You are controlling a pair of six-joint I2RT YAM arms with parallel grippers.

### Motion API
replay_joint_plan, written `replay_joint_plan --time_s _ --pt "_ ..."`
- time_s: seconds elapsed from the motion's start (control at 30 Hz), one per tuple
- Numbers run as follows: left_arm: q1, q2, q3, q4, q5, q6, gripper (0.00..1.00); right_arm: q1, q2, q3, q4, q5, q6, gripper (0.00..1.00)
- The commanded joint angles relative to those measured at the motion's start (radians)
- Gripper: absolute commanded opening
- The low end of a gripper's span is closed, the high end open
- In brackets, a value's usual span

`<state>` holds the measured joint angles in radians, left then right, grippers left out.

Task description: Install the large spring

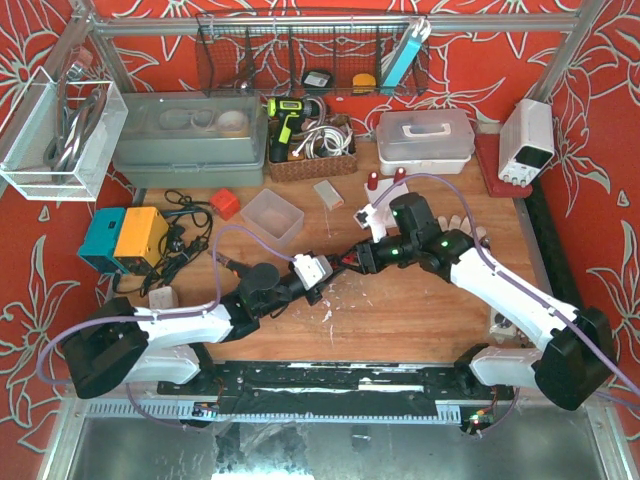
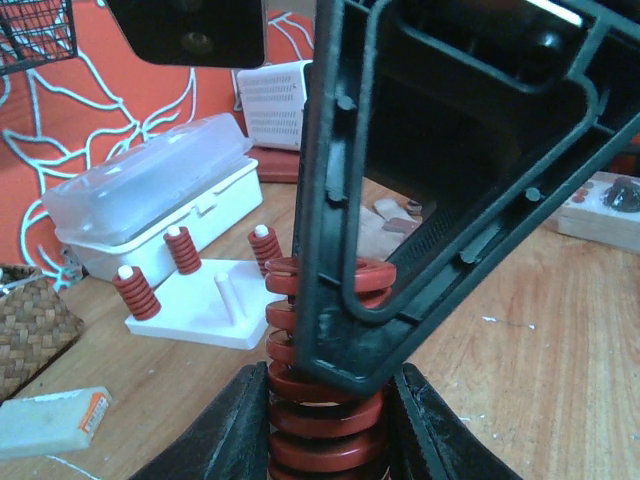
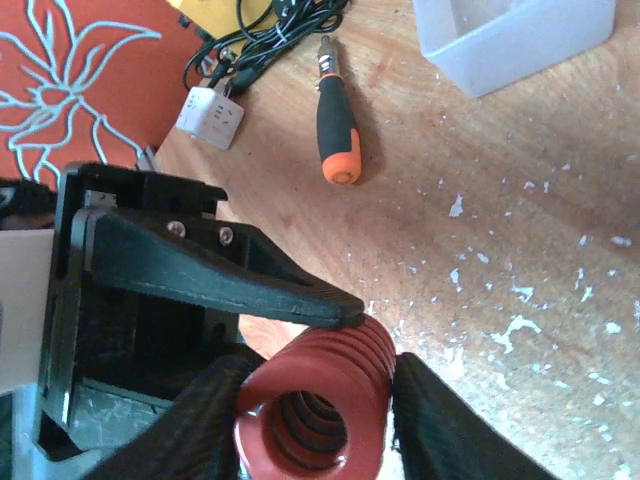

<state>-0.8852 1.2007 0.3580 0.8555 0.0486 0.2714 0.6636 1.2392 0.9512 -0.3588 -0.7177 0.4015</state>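
Two grippers meet on one spring near the middle of the worktop [image 1: 420, 315]. Entries run left to right.

1. Teal-and-orange box [image 1: 128, 236]: at the far left edge, with black cables [image 1: 185, 240] tangled just beside it.
2. Clear plastic tub [image 1: 272, 216]: sits behind the left arm's reach.
3. Left gripper [image 2: 326, 400]: comes in from the lower left. Its two black fingers press on opposite sides of the large spring, clamped on its coils.
4. Large spring [image 3: 335, 350]: red with thick coils, gripped from both ends between the two arms. It is in front of the fixture and apart from it.
5. Right gripper [image 3: 318, 380]: comes in from the right and is closed on the same spring, one finger on each flank. A left-arm finger lies across the coils just above.
6. White fixture plate [image 2: 200, 322]: behind the grippers. It carries three small red springs [image 2: 135, 295] seated on pegs, plus one bare white peg [image 2: 226, 292].
7. White lidded box [image 1: 425, 138]: at the back of the worktop, right of centre.
8. White power supply [image 1: 527, 140]: at the far right rear, standing on a red mat.
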Motion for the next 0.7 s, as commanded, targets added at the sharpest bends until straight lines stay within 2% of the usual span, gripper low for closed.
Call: replay_joint_plan --time_s 0.0,0.13,0.27,0.43,0.67 --pt "-0.010 0.014 0.008 0.082 -0.025 0.009 0.00 0.006 -0.001 0.014 0.002 -0.018 -0.018 0.39" --pt "-0.011 0.030 0.008 0.089 -0.066 0.003 0.02 0.006 -0.005 0.014 -0.002 -0.006 -0.026 0.19" --pt "-0.011 0.045 0.007 0.082 -0.140 -0.021 0.28 0.007 -0.011 0.019 -0.009 0.053 -0.028 0.00" --pt "-0.011 0.064 0.008 0.028 -0.230 -0.049 0.69 0.005 -0.034 0.021 -0.026 0.241 -0.029 0.00" --pt "-0.011 0.069 -0.042 0.012 -0.265 -0.072 0.99 0.001 -0.010 0.055 -0.046 0.558 -0.049 0.00"
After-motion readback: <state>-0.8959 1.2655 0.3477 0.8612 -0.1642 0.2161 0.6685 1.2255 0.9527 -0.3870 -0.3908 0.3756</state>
